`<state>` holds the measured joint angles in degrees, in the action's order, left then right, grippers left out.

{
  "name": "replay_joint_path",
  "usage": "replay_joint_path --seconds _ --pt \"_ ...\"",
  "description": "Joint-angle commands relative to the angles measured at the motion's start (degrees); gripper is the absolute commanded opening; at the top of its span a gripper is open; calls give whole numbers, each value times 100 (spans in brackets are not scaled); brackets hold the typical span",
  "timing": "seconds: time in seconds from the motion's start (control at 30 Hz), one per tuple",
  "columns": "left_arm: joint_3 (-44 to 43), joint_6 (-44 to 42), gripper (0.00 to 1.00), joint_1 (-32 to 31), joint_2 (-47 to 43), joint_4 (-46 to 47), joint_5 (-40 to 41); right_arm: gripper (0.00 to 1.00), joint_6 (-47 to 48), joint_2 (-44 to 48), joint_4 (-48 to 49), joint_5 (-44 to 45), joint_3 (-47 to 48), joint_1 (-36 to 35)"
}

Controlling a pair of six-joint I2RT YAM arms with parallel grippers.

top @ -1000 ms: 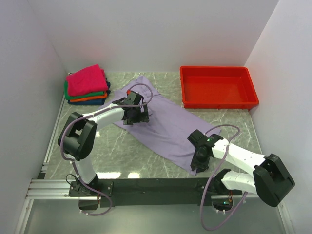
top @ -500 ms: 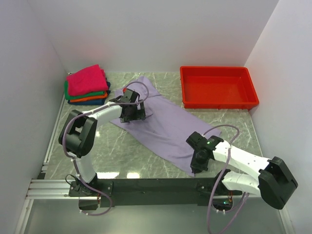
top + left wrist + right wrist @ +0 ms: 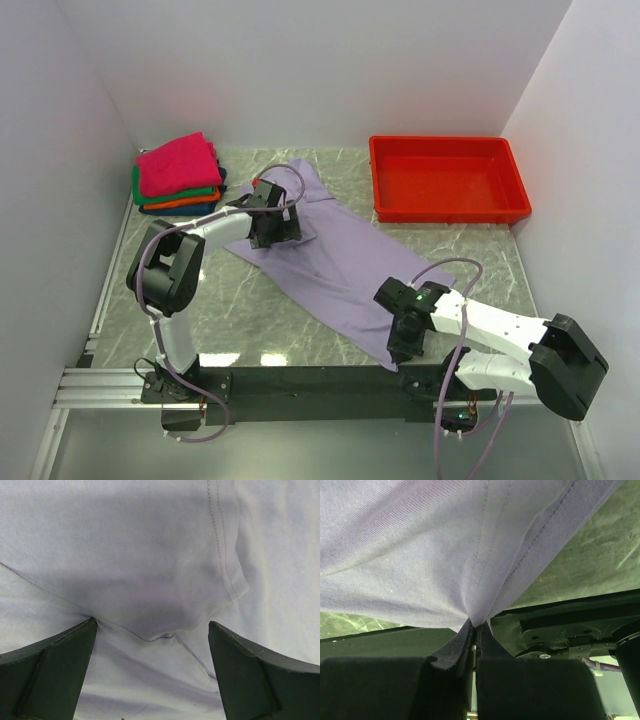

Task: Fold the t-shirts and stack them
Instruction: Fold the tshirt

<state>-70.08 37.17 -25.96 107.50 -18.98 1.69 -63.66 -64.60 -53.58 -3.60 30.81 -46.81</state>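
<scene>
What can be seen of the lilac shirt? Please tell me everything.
The lilac shirt is thin, soft knit cloth with stitched hems. It lies unfolded and mostly flat on the table, running diagonally from far left to near right, with some wrinkles. The right gripper is shut on its near edge, pulling the cloth into a small tent. The left gripper is open over its far end, by a sleeve hem; its fingertips seem to touch the cloth.
</scene>
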Motion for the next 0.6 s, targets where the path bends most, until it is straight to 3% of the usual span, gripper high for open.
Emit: replay_joint_path --seconds 0.0,0.23,0.33,0.57 --pt "-146 150 99 3 -247 228 -213 0 -191 -44 -232 61 197 -100" --pt "-479 -183 98 -67 -11 18 -187 16 -243 -62 -319 131 329 -153" --pt "-664 -482 97 -199 -1 -79 199 23 -305 -44 -407 184 452 -180" --pt "-822 -842 98 -358 7 -149 490 30 -367 18 -259 166 453 -197"
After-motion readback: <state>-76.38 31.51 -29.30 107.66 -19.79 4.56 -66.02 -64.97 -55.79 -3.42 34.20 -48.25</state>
